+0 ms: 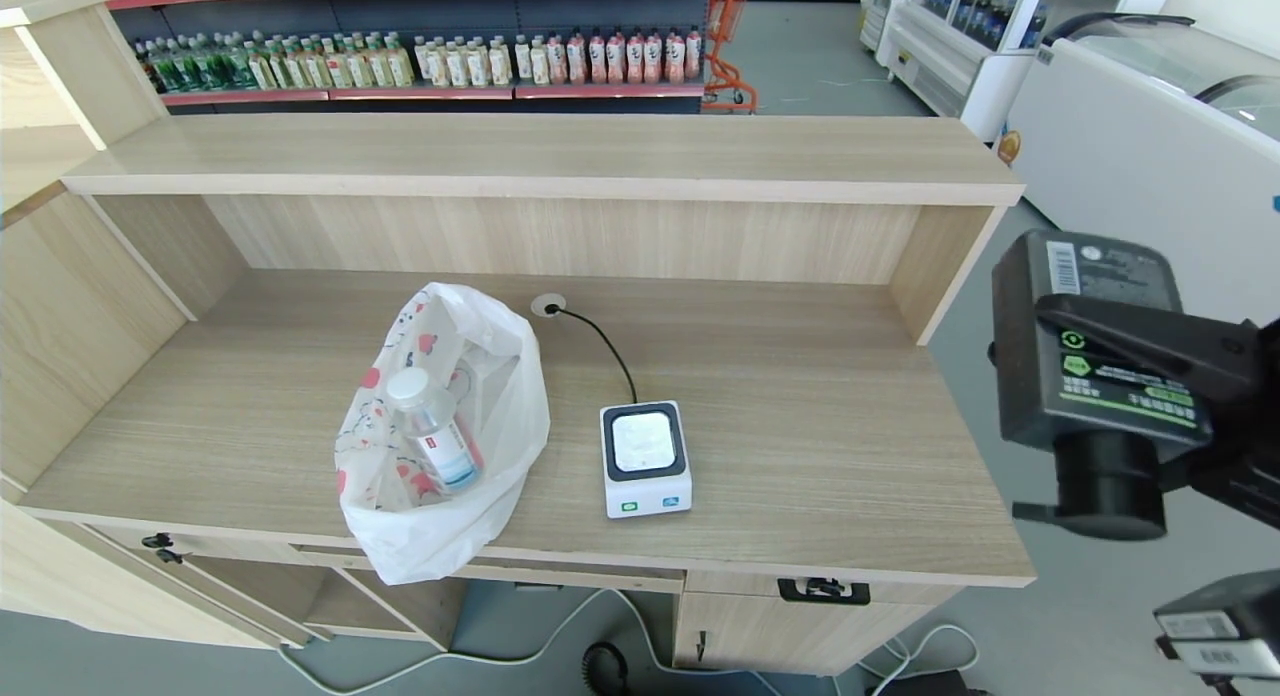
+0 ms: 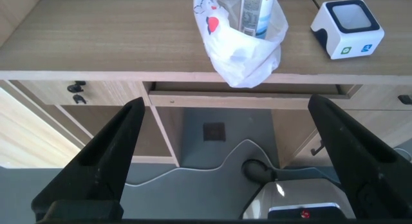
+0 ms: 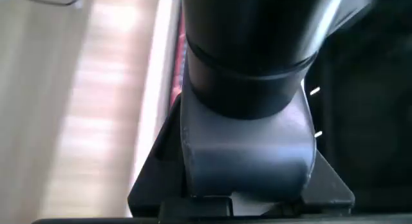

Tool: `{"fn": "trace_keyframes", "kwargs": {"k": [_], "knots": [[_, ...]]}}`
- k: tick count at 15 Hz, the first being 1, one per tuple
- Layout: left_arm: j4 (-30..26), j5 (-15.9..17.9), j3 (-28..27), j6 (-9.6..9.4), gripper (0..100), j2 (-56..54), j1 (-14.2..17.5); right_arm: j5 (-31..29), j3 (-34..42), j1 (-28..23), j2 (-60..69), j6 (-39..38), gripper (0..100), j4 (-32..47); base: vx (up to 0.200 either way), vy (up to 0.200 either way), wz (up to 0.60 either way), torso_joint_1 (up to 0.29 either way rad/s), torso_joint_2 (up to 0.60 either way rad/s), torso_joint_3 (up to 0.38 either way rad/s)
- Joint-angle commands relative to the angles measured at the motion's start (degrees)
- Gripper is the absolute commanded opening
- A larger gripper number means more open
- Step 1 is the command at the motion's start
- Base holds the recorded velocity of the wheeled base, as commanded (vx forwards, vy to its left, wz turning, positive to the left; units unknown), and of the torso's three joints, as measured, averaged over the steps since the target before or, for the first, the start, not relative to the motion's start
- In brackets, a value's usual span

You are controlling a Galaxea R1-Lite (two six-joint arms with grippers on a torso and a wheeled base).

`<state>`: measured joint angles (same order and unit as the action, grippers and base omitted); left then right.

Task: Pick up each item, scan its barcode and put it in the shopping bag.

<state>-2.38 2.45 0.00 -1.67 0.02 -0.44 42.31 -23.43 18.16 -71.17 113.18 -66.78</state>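
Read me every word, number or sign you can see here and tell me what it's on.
Nothing reads clearly enough to quote.
Black bottle: white barcode sticker and green label, print too small.
Clear bottle in the shopping bag: red-and-blue label, blurred.
Scanner: a green and a blue icon, no legible words.
Shelf bottles: labels too small.

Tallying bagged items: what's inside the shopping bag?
A clear bottle with a white cap leans inside the shopping bag. The bag's folds hide anything lower down.
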Motion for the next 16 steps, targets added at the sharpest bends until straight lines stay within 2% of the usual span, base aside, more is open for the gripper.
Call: {"fn": "trace_keyframes", "kwargs": {"k": [1, 3, 6, 10, 16], "knots": [[0.00, 0.01, 0.00, 0.00, 100, -0.02, 0.00, 4.80, -0.21, 12.16, 1.82, 10.05, 0, -9.68, 0.000, 0.000, 0.00, 0.000, 0.00, 0.000], [0.00, 0.01, 0.00, 0.00, 100, -0.02, 0.00, 7.26, 1.19, 15.76, 0.15, 12.33, 0, -14.17, 0.000, 0.000, 0.00, 0.000, 0.00, 0.000], [0.00, 0.01, 0.00, 0.00, 100, -0.02, 0.00, 10.16, 1.46, 20.86, 0.42, 17.34, 0, -14.43, 0.000, 0.000, 0.00, 0.000, 0.00, 0.000], [0.00, 0.01, 0.00, 0.00, 100, -0.02, 0.00, 14.29, 2.07, 21.91, 1.03, 18.83, 0, -14.08, 0.000, 0.000, 0.00, 0.000, 0.00, 0.000], [0.00, 0.01, 0.00, 0.00, 100, -0.02, 0.00, 17.01, 2.07, 21.91, 2.17, 19.19, 0, -11.09, 0.000, 0.000, 0.00, 0.000, 0.00, 0.000]]}}
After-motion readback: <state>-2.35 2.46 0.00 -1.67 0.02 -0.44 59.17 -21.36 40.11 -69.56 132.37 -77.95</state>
